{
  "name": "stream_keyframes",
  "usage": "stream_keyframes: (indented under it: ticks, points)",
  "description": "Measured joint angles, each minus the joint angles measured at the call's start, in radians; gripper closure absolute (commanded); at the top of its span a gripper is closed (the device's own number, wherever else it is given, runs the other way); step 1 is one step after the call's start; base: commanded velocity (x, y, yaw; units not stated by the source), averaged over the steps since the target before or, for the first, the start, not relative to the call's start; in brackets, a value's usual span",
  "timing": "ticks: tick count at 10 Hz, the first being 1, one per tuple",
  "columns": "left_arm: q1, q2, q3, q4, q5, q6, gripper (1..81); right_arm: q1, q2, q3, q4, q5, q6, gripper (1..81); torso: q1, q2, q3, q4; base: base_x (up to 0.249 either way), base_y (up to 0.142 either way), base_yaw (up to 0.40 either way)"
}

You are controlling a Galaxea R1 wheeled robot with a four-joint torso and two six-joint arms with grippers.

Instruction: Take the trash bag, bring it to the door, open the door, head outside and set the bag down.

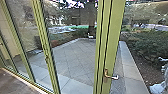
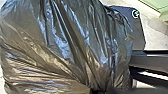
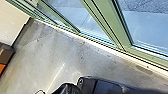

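The left gripper (image 2: 98, 91) has the soft, likely slippery trash bag (image 2: 62, 45) by its gathered neck (image 2: 99, 84), probably the safest hold.

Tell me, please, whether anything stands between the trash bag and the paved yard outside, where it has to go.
Yes. The green-framed glass door, which looks closed, stands between the trash bag and the paved yard. Its handle shows in the head view, right of centre.

Office building: glazed door (image 1: 113, 37), paved yard (image 1: 75, 58) beyond.
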Motion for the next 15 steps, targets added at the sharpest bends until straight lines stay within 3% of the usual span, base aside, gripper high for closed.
stream_keyframes:
  ticks: [5,9,15]
  points:
    - [0.000,0.002,-0.001,0.000,0.000,-0.001,81.1,0.289,-0.031,0.007,-0.003,-0.229,0.159,1.0,0.000,0.000,0.000,0.000,0.000,0.000,0.000]
    - [0.000,0.002,-0.001,0.000,-0.003,-0.001,81.1,0.477,0.022,0.007,-0.130,-0.399,0.438,1.0,0.000,0.000,0.000,0.000,0.000,0.000,0.000]
    - [0.002,0.005,-0.019,0.000,-0.006,-0.002,81.1,0.494,0.221,-0.158,-0.162,-0.429,0.518,1.0,0.001,0.000,-0.001,0.000,0.000,0.000,0.000]
